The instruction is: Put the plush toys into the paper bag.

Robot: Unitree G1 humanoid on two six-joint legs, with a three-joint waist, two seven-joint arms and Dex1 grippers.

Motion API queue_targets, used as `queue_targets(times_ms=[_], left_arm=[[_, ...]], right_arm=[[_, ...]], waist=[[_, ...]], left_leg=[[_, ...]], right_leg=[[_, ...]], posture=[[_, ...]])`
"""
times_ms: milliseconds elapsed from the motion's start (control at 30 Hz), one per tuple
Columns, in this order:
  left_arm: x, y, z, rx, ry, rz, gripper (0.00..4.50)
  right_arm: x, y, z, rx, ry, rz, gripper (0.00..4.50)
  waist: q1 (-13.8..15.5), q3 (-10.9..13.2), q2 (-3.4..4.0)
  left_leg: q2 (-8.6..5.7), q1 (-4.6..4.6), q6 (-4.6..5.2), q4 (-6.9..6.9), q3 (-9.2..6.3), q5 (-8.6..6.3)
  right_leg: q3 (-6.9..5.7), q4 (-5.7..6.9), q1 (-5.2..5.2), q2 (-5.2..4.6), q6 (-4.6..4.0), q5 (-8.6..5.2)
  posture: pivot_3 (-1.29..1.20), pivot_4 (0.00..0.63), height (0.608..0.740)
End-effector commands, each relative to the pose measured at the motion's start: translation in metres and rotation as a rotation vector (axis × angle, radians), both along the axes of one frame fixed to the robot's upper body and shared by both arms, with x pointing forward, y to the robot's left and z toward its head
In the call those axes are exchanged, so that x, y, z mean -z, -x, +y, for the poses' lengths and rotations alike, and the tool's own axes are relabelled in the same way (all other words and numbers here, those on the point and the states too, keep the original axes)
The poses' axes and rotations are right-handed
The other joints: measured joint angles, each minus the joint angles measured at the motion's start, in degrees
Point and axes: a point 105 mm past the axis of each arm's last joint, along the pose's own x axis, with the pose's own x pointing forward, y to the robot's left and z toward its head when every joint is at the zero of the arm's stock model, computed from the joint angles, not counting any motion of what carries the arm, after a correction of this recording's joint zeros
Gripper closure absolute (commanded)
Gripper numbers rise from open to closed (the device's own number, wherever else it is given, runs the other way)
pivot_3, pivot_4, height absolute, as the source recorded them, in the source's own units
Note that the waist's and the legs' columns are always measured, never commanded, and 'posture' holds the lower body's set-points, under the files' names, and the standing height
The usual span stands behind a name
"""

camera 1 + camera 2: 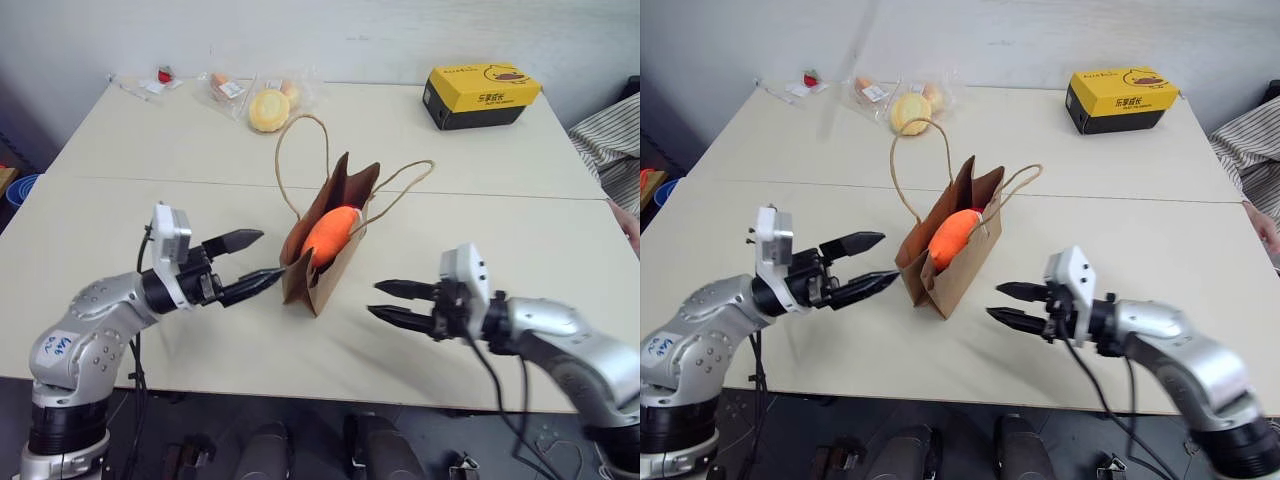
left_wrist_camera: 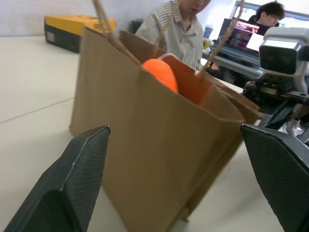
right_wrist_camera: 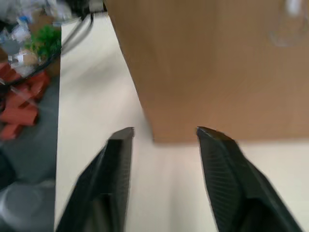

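Note:
The brown paper bag [image 1: 325, 265] stands upright near the middle of the table [image 1: 180, 150], its two cord handles raised. An orange plush toy [image 1: 330, 232] sits inside it and pokes out of the mouth; it also shows in the left wrist view as the orange plush toy [image 2: 161, 72] over the bag wall [image 2: 145, 145]. A small red toy with a white bit [image 1: 165, 74] lies at the far left corner. My left gripper [image 1: 270, 254] is open, level, its lower fingertip at the bag's left side. My right gripper [image 1: 373, 298] is open and empty, just right of the bag [image 3: 217, 63].
A yellow-and-black box [image 1: 480, 95] stands at the back right. Clear-wrapped items, one a yellow round thing [image 1: 268, 108], lie at the back behind the bag. A person in a striped shirt [image 1: 610, 140] sits at the table's right edge.

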Motion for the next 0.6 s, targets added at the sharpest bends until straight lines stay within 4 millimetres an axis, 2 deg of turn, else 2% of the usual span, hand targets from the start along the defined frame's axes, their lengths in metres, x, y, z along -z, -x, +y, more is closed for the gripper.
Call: queue_targets(times_ms=[33, 100, 133, 333, 600], left_arm=[[-0.004, 0.003, -0.012, -0.04, 0.022, -0.062, 0.0], [-0.001, 0.003, -0.018, -0.061, 0.04, -0.064, 0.0], [0.0, 0.003, -0.021, -0.062, 0.05, -0.06, 0.0], [0.004, 0.012, -0.032, -0.033, 0.049, -0.06, 0.0], [0.006, 0.009, -0.037, -0.075, 0.049, -0.075, 0.0]], right_arm=[[-0.007, -0.009, 0.016, 0.041, -0.03, -0.166, 3.54], [-0.006, -0.012, 0.028, 0.038, -0.055, -0.179, 4.27], [-0.005, -0.011, 0.033, 0.023, -0.061, -0.175, 4.47], [-0.003, -0.015, 0.052, -0.035, -0.053, -0.181, 4.47], [-0.006, -0.019, 0.072, -0.072, -0.087, -0.192, 4.47]], waist=[[0.06, 0.0, 0.0], [0.02, 0.0, 0.0], [0.0, 0.0, 0.0], [-0.12, 0.0, 0.0], [-0.12, 0.0, 0.0]], left_leg=[[0.0, 0.02, -0.02, 0.0, -0.01, 0.01], [-0.02, 0.04, -0.03, 0.01, 0.0, 0.02], [-0.01, 0.05, -0.03, 0.01, 0.0, 0.01], [-0.02, 0.05, -0.06, 0.0, 0.0, 0.03], [-0.02, 0.06, -0.07, -0.01, 0.0, 0.03]], right_leg=[[-0.01, 0.0, 0.02, 0.0, 0.0, 0.0], [-0.01, 0.04, 0.03, 0.0, -0.01, 0.0], [-0.01, 0.02, 0.03, 0.0, -0.01, 0.0], [-0.02, 0.03, 0.02, 0.01, -0.01, 0.01], [-0.02, 0.05, 0.01, 0.02, -0.02, 0.0]], posture=[[0.0, 0.15, 0.74], [0.0, 0.15, 0.74], [0.0, 0.15, 0.74], [0.0, 0.15, 0.74], [0.0, 0.15, 0.74]])
